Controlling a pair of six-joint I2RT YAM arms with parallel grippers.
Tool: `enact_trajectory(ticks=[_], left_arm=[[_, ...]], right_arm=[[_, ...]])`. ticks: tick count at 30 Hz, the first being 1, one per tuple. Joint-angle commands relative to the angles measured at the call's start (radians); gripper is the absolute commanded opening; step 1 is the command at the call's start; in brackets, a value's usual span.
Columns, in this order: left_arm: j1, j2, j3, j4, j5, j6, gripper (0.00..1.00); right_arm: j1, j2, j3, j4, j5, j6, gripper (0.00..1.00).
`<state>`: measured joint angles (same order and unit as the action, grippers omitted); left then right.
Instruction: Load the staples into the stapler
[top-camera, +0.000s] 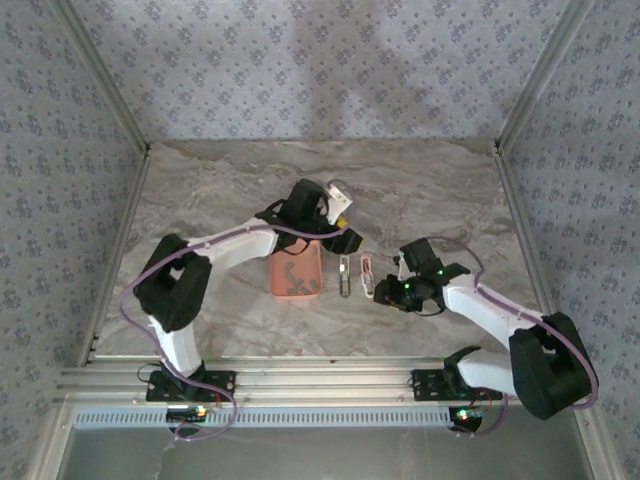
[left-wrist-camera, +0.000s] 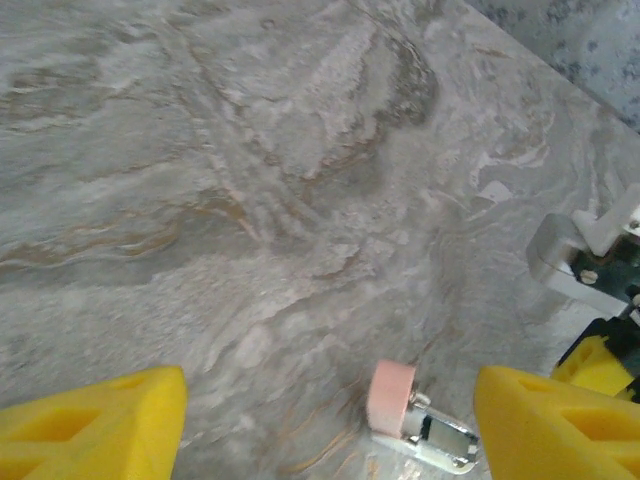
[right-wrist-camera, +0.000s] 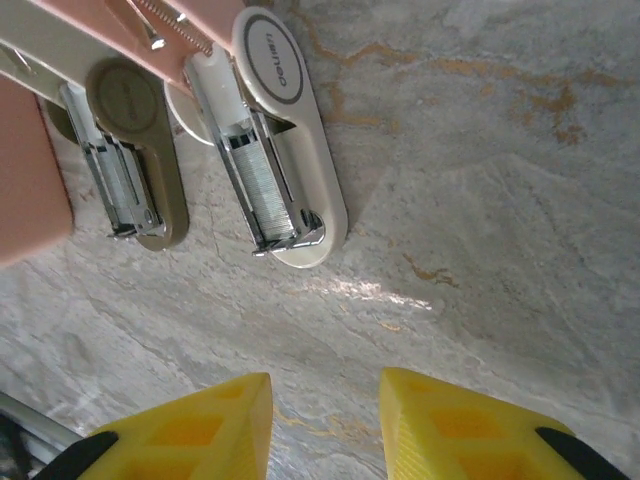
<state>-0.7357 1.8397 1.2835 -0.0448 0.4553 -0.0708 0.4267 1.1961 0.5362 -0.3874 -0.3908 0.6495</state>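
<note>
Two staplers (top-camera: 357, 276) lie beside the tray (top-camera: 310, 268).

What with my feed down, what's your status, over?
Left gripper open, empty. Right gripper open, empty, facing staplers. Staplers lie open; staples in tray. Nothing blocking.

Table (top-camera: 420, 190): marbled grey-beige, brown-gold veining; walls (top-camera: 330, 60): pale lilac-grey, small repeating floral print; tray (top-camera: 297, 280), left of centre: plain salmon-orange; staplers (right-wrist-camera: 275, 150): right one cream-white and pink with a grey oval badge, left one olive-brown and grey, both with bright chrome channels; arms (top-camera: 240, 245): white links, black joints; cable (top-camera: 130, 300): purple; fingers (left-wrist-camera: 100, 425) of left gripper (left-wrist-camera: 330, 400) and fingers (right-wrist-camera: 180, 440) of right gripper (right-wrist-camera: 325, 400): yellow; near rail (top-camera: 320, 378): silver.
</note>
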Motion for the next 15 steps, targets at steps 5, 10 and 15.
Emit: enact_trajectory(ticks=[5,10,15], left_arm=[[-0.027,0.165,0.258,-0.284,0.11,0.043,0.68],[-0.039,0.266,0.407,-0.46,0.148,0.069,0.63],[-0.065,0.321,0.493,-0.517,0.159,0.081,0.62]], right_arm=[[-0.023,-0.036,-0.091,0.217,-0.07,0.151,0.34],[-0.025,-0.033,-0.12,0.274,-0.083,0.179,0.34],[-0.026,-0.024,-0.14,0.305,-0.077,0.198,0.34]])
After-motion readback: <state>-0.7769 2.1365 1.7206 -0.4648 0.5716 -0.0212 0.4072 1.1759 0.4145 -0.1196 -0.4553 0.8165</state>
